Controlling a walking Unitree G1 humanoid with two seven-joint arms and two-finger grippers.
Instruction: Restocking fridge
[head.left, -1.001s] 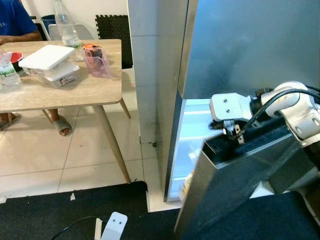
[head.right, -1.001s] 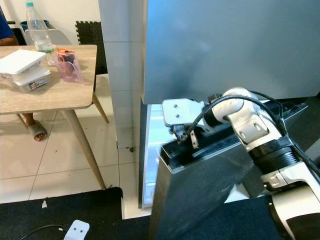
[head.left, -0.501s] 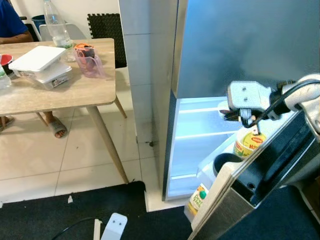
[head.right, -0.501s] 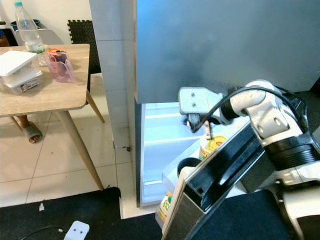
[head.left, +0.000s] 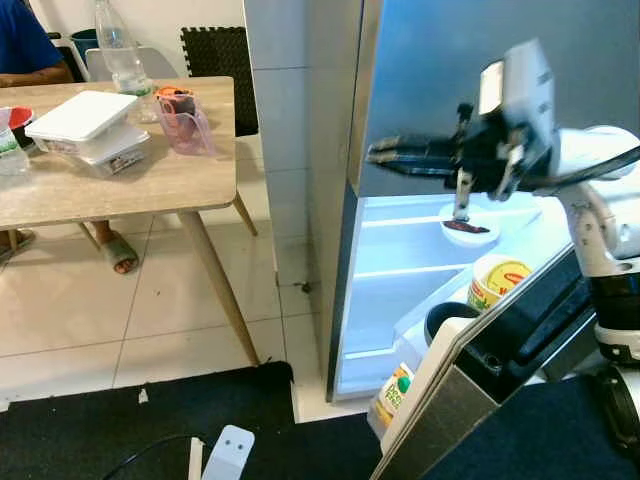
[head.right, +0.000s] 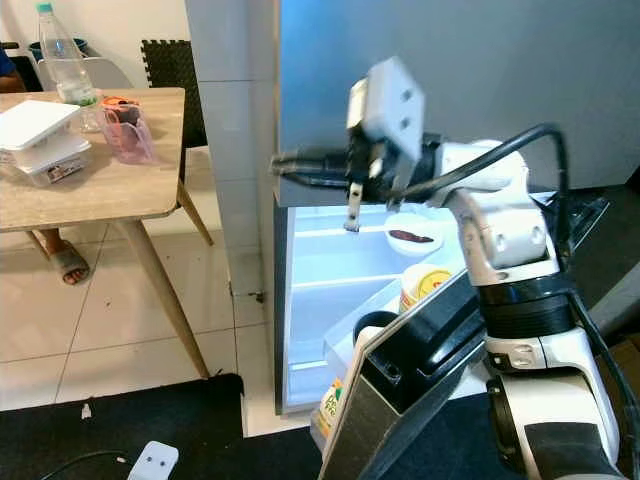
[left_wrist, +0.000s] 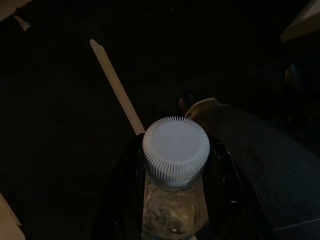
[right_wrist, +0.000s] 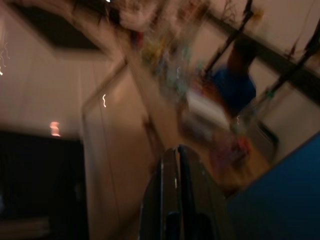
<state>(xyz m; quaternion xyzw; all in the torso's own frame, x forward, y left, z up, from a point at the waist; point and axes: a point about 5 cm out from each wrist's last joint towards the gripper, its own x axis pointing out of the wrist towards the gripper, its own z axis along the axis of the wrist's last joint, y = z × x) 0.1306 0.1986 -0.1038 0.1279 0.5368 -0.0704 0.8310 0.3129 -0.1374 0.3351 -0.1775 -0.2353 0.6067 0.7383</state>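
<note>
Left hand (left_wrist: 172, 210) grips a glass jar (left_wrist: 172, 212) with a white ribbed cap, low in shadow. On the wooden desk (head.left: 150, 185) at far left sit white boxes (head.left: 85, 125), a pink jug (head.left: 185, 120) and a bottle (head.left: 118, 50). Right hand (head.left: 385, 152), fingers pressed together and empty, hangs before the open fridge (head.left: 400, 270). Likely next: bring the jar to a shelf. The open door (head.left: 490, 380) and a yellow tub (head.left: 500, 282) crowd the way.
</note>
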